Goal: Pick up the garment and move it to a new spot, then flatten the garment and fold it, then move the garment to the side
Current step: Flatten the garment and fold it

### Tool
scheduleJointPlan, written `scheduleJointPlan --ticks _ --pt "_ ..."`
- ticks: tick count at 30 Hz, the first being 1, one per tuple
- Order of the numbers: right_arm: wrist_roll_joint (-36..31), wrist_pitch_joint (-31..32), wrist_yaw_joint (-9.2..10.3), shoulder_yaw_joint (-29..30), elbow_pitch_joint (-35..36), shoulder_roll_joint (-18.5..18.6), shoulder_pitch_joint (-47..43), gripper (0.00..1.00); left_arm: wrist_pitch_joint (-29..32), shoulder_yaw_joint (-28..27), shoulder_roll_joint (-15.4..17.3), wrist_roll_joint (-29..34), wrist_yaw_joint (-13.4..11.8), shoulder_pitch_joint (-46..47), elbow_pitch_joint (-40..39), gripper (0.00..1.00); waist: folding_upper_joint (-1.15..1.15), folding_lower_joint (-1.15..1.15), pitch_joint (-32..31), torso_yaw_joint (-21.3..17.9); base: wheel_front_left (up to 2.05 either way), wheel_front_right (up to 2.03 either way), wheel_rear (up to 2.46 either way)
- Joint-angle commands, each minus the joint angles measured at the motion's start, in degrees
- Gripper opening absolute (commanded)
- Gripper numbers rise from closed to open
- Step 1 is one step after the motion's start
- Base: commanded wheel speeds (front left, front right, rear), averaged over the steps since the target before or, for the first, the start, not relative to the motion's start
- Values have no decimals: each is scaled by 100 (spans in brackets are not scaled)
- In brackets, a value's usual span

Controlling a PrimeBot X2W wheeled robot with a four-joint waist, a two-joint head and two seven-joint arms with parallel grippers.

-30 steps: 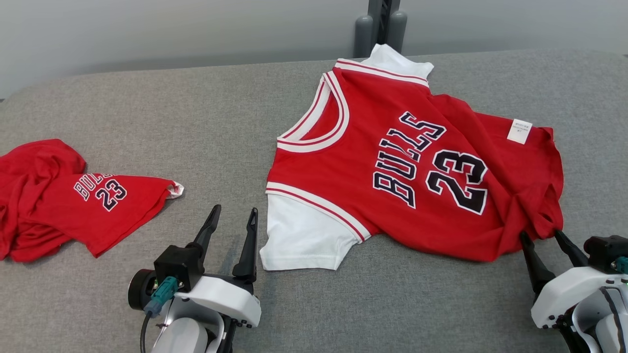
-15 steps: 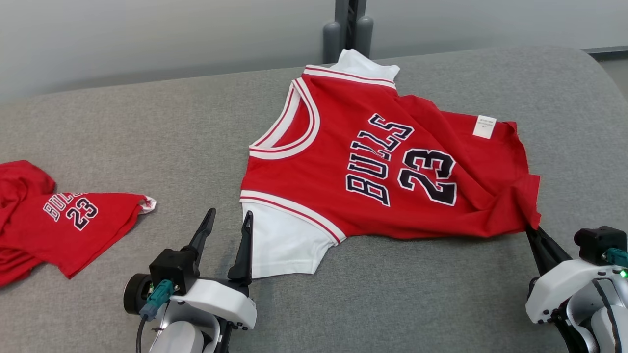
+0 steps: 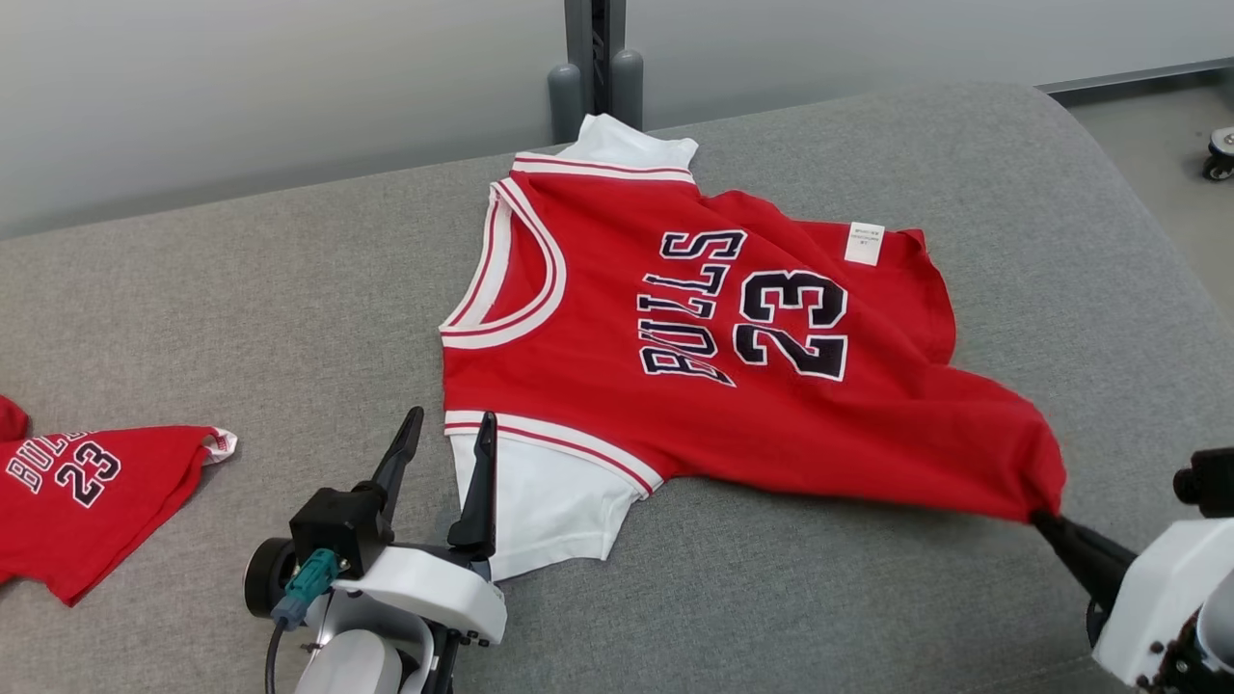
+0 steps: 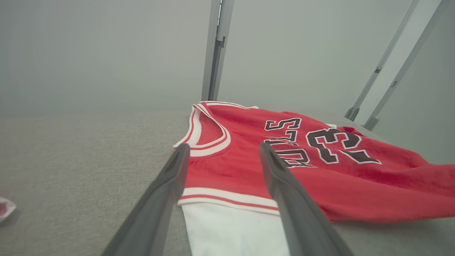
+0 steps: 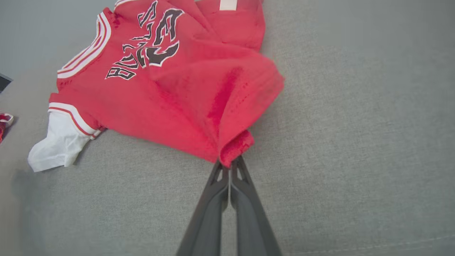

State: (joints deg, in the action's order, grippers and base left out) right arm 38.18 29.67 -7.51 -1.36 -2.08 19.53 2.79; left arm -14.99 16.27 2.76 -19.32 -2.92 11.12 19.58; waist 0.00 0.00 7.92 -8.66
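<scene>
A red Bulls 23 jersey (image 3: 694, 328) with white sleeves lies spread on the grey padded table (image 3: 241, 308), its neck toward the left. My right gripper (image 3: 1043, 520) is shut on the jersey's near right hem corner (image 5: 233, 147) and holds it stretched well above the surface. The left gripper (image 3: 448, 439) stands open at the near white sleeve (image 3: 540, 506), one finger over the sleeve's edge and the other above the bare table. In the left wrist view the jersey (image 4: 320, 167) lies ahead of the open fingers (image 4: 174, 170).
A second red garment (image 3: 77, 482) with the same print lies crumpled at the table's left edge. A grey post (image 3: 598, 58) rises behind the table. Floor and a caster wheel (image 3: 1217, 154) show past the table's right end.
The head camera has swung right, so everything shifts left in the view. My right gripper has closed on the hem corner and pulled it out to the right, stretching the jersey's lower part.
</scene>
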Motion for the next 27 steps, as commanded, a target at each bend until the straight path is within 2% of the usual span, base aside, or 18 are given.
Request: scheduleJointPlan --ticks 1,3,6,10,11,12,13,14,15,20,27 --pt "117 404 4 132 126 2 -176 0 -23 14 25 -35 -17 78 -6 100 0 0 -4 -3 0 0 0" --pt "208 992 4 361 289 -48 -363 0 -23 65 25 -56 -29 80 -7 100 0 0 -13 3 0 0 0" --pt "208 1490 3 654 438 -305 -417 0 -23 117 27 -91 -40 92 3 100 0 0 -15 42 0 0 0" --pt "-10 1636 3 827 390 -449 -319 0 -23 162 25 -79 -30 110 26 100 0 0 -18 136 0 0 0" --pt "-200 1568 2 824 280 -542 -228 3 -23 161 25 -65 -38 129 25 100 0 0 -10 203 0 0 0" --pt "-292 1431 3 853 192 -573 -141 23 -23 156 27 -52 -34 135 27 100 0 0 3 242 0 0 0" --pt "-377 1288 2 840 107 -580 -65 49 -23 151 27 -36 -27 135 35 100 0 0 16 278 0 0 0" --pt "-377 1288 2 840 107 -580 -65 49 -23 151 27 -36 -27 135 35 100 0 0 16 278 0 0 0" --pt "-481 1098 3 830 -25 -595 10 100 -23 147 24 -28 -22 139 43 100 0 0 30 313 0 0 0" --pt "-1029 378 3 740 -697 -503 161 100 -23 132 25 7 -5 131 65 100 0 0 63 472 0 0 0" --pt "-2204 -195 3 1506 -1060 -644 384 100 -23 61 25 65 30 43 76 100 0 0 67 503 0 0 0"
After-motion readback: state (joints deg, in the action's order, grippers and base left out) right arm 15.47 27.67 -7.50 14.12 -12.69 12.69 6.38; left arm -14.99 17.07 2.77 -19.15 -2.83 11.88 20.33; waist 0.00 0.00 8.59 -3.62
